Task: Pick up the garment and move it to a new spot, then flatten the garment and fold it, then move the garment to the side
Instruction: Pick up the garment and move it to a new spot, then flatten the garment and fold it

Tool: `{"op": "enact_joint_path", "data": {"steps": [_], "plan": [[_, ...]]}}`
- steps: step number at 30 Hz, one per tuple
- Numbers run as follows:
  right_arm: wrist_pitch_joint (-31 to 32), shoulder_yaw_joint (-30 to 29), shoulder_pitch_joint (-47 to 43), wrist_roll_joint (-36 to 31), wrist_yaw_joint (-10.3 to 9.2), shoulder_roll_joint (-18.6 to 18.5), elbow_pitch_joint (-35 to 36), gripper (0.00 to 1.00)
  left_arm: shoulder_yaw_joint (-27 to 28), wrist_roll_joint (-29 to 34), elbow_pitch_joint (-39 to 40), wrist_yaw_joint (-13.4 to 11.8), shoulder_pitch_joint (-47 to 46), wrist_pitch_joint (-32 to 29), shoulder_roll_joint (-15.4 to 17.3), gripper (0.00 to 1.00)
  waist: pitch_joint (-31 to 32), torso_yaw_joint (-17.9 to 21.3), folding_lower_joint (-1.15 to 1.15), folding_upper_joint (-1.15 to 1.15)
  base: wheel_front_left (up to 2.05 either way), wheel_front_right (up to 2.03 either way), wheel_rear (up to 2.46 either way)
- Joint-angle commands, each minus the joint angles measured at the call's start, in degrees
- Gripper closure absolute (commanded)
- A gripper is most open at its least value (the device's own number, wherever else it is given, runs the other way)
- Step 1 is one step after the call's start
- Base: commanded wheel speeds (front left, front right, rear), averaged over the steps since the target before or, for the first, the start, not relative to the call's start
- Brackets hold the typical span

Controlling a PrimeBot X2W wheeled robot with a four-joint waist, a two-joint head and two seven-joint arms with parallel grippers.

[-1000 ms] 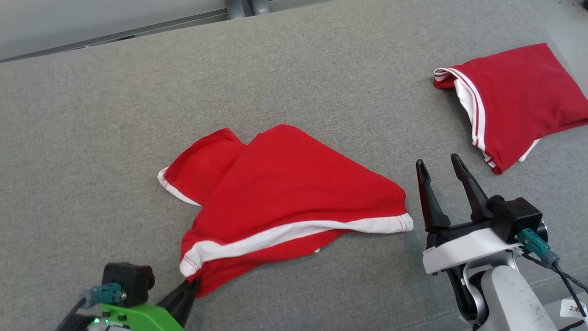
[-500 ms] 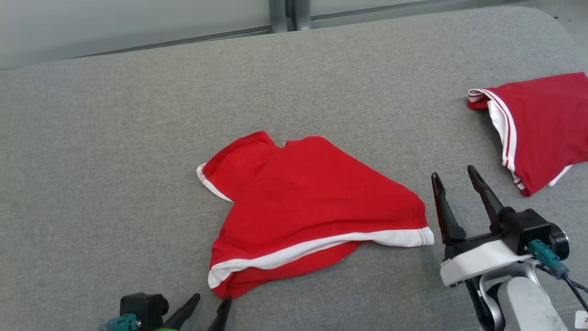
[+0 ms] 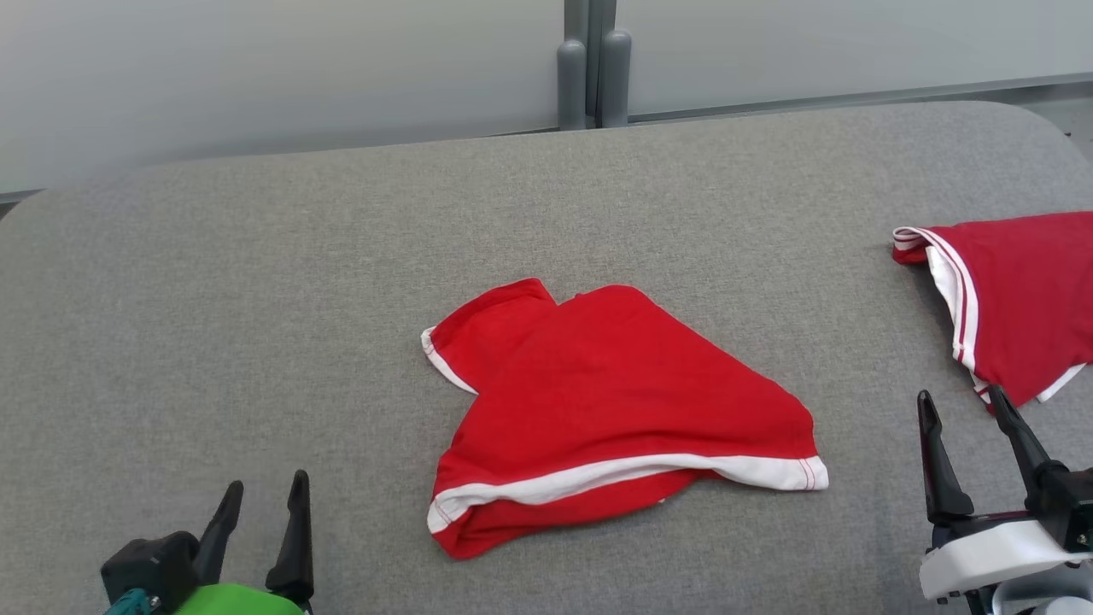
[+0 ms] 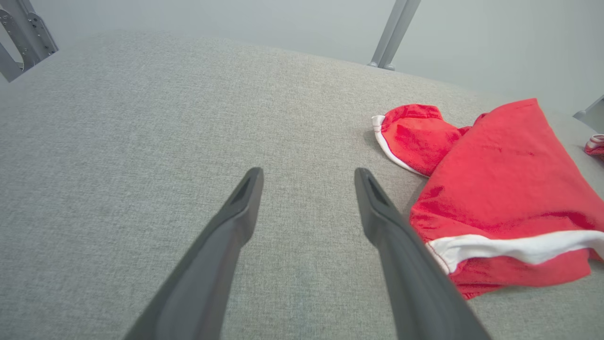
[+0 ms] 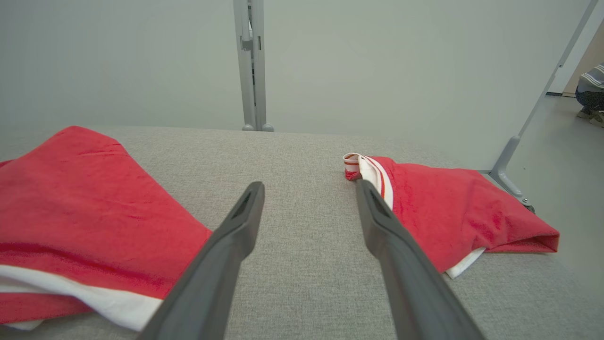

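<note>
**Two red garments, one easy mix-up**

Both of your claws are empty. The left gripper [image 3: 266, 481] hangs over bare cloth near the front edge of the grey fabric-covered tabletop [image 3: 256, 282], well to the left of the work. Its fingers are spread wide and hold nothing. The right gripper [image 3: 959, 395] stands just as wide toward the front right corner, also holding nothing. The crumpled red garment with white trim [image 3: 615, 401] lies loose in the middle of the tabletop, a little nearer the front edge than the back, and touches neither claw.

Your first risk is the wrong pick. A folded red garment with white and red striped edging [image 3: 1025, 299] sits against the right edge. The right gripper's tips are just beside its near corner, closer to it than to the piece you want. A careless close or a sweep to the right would likely snag it or push it off that edge.

The second risk is a partial grasp. The garment is doubled over itself. The white hem band [image 3: 632, 470] runs across the front with red cloth tucked under it, and the short sleeve [image 3: 482, 329] pokes out toward the back left. If you pinch only the upper layer, it will probably unfold unevenly as you lift, or trail and drag across the tabletop.

Third, the tabletop's cover is itself soft cloth. If you come down too hard, you may pinch it together with the garment, which could stall the lift or tug the grasp loose. Go for a free outer corner, such as the hem's right end.
</note>
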State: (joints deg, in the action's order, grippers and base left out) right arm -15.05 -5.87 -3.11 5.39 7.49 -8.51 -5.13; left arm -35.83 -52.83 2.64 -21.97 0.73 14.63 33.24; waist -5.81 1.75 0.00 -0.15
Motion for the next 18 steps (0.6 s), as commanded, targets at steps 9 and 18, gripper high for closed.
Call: {"op": "enact_joint_path", "data": {"steps": [9,18], "plan": [[-0.17,0.23,-4.19,-1.57,0.0,0.76,1.23,0.0,14.97,12.18,-2.45,8.28,6.95,0.53,-6.15,0.0,5.7,-2.9,0.0,0.15,0.0,0.0,0.0],[-0.17,1.84,-5.19,-1.91,0.0,1.52,-0.24,0.0,24.77,22.33,-7.81,20.93,10.91,0.55,-10.61,0.0,7.03,-4.11,0.0,0.15,0.0,0.0,0.0]]}}
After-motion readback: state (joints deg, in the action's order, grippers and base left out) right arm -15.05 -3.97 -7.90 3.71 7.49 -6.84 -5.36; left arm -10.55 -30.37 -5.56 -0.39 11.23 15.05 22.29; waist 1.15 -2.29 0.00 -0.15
